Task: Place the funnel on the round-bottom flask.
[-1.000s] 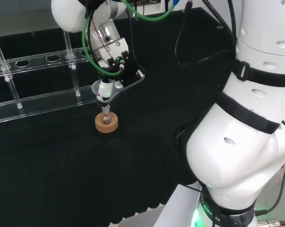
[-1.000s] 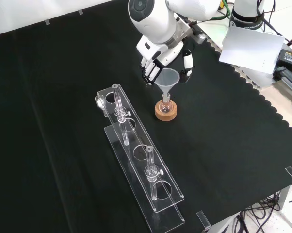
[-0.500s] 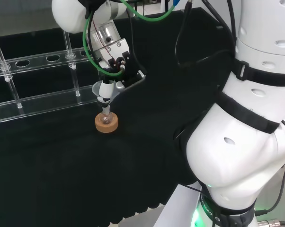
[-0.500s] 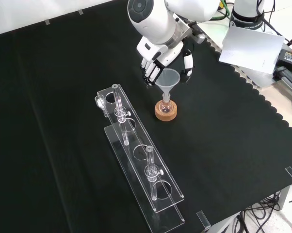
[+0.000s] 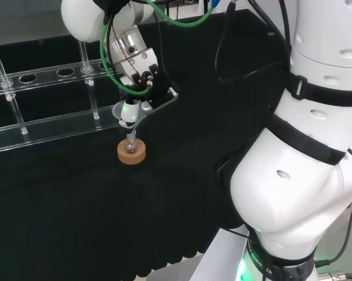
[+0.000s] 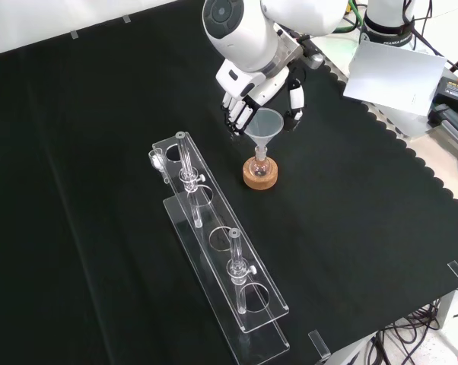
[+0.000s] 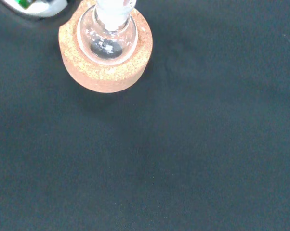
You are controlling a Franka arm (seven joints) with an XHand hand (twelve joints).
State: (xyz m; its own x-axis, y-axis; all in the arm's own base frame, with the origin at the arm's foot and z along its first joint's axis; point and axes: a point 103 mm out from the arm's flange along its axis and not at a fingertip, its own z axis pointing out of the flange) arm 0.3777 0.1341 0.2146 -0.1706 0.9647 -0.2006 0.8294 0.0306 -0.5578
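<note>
Funnel seated in the flask neck; my hand has barely shifted over the last second.

Head view: the hand (image 5: 142,79), upper left of centre, has barely moved, fingers curled round the funnel (image 5: 128,110) above the cork ring (image 5: 131,152). Front view: upper centre, the funnel's cone sits at the same spot, its stem down in the round-bottom flask (image 6: 260,164). Wrist view: the flask bulb rests in the cork. I judge placement is done and release remains.
</note>
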